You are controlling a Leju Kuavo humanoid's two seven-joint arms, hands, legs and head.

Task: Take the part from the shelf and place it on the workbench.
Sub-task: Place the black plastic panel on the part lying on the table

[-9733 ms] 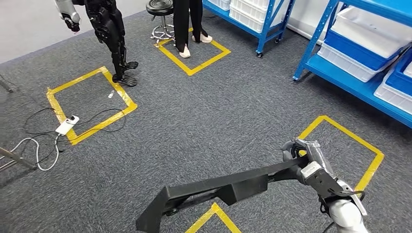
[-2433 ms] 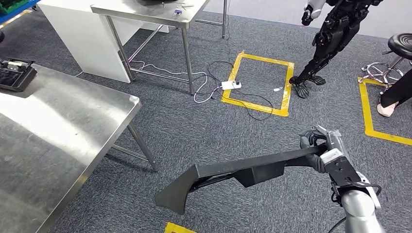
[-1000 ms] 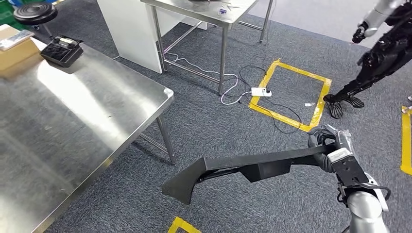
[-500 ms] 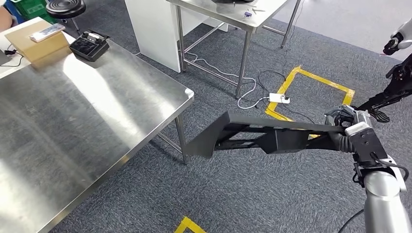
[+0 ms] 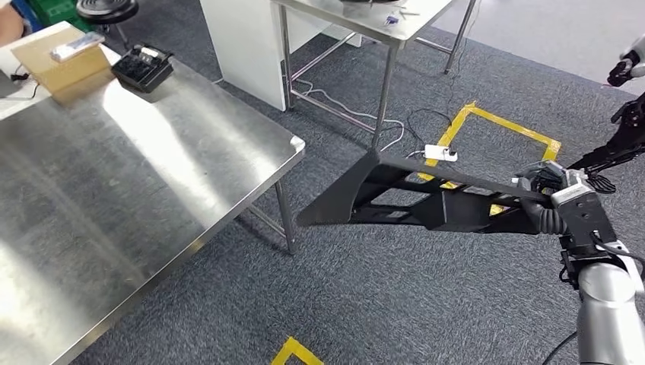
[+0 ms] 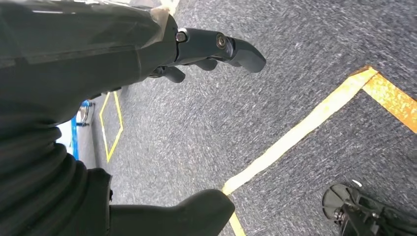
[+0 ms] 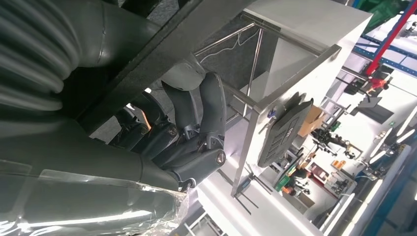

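The part [image 5: 411, 199] is a long black angular frame, held out level over the carpet. My right hand [image 5: 559, 201] grips its near end, and its far tip points toward the corner of the steel workbench [image 5: 114, 175] at the left, a short way off it. In the right wrist view my fingers [image 7: 187, 132] wrap around the part's black bar [image 7: 162, 54]. The left wrist view has my left hand [image 6: 147, 54] hanging over the carpet, fingers apart and holding nothing.
On the workbench's far end sit a cardboard box [image 5: 57, 65] and a black device [image 5: 142, 67]. A second steel table [image 5: 365, 19] and white cabinet [image 5: 243, 46] stand behind. A power strip [image 5: 441, 153] with cables lies by a yellow tape square [image 5: 502, 129]. Another robot [image 5: 624, 129] stands far right.
Over the earlier frames the camera swung from the blue shelves round to the workbench. In the last second my right hand raised the part, its far tip now near tabletop height.
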